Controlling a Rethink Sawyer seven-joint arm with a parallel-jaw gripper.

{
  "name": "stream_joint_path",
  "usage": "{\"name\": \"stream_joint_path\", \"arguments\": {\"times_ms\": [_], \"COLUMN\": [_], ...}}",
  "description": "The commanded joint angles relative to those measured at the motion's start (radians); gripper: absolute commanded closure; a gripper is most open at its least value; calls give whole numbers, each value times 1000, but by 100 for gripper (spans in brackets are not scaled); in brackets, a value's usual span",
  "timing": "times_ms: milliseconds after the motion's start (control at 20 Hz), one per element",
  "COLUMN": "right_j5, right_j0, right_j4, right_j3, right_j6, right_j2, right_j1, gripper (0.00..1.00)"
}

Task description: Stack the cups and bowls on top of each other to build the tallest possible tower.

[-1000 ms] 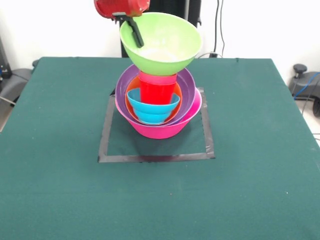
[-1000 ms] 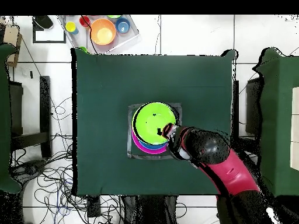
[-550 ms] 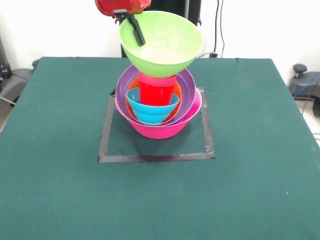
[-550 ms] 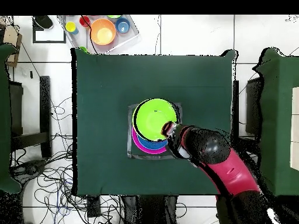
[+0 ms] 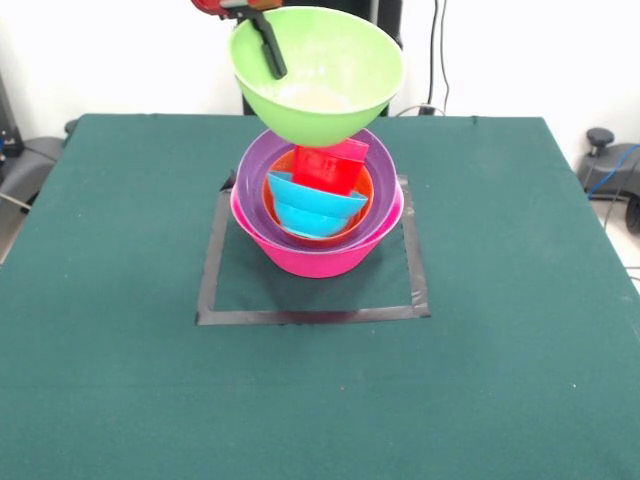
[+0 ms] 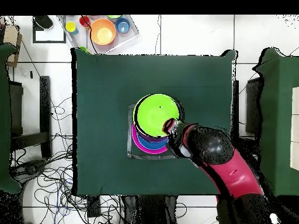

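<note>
Lime green bowl (image 5: 318,72): it hung upright in the air above the tower, mouth up, lifted clear of the cups below. From overhead (image 6: 156,115) it hid most of the pile.

Tool (image 5: 262,35): it was clamped on the lime bowl's rim at the side toward the picture's left in the front view. One black finger (image 5: 268,50) ran down the inside wall; the other was hidden behind the bowl. From overhead the tool (image 6: 171,126) met the rim on the side nearest the red and black arm (image 6: 225,166).

Tower (image 5: 318,215): it sat on the counter inside a square of dark tape (image 5: 312,315).

Pink bowl (image 5: 320,248): largest of the pile, at the bottom, resting on the counter.

Purple bowl (image 5: 250,170): nested in the pink one, its rim standing a little above the pink rim.

Orange bowl (image 5: 366,190): nested inside the purple bowl, only its rim showing.

Blue bowls (image 5: 314,207): nested in the orange bowl, tilted away from the camera.

Red cup (image 5: 330,167): it stood tilted behind the blue bowls, right under the raised lime bowl; I could not tell whether the two touched.

Counter (image 5: 120,380): covered in dark green cloth.

Tray (image 6: 131,36): on the floor past the counter's far corner in the overhead view, holding an orange bowl (image 6: 103,31) and some smaller coloured pieces.
</note>
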Motion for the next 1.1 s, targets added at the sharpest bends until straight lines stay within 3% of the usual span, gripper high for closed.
{"name": "stream_joint_path", "arguments": {"times_ms": [50, 600, 800, 1100], "right_j5": [46, -43, -110, -214], "right_j0": [18, 21, 21, -30], "right_j4": [46, 80, 102, 111], "right_j3": [17, 48, 105, 205], "right_j6": [131, 137, 153, 133], "right_j2": [63, 84, 98, 159], "right_j1": [17, 30, 26, 9], "gripper": [100, 100, 100, 100]}}
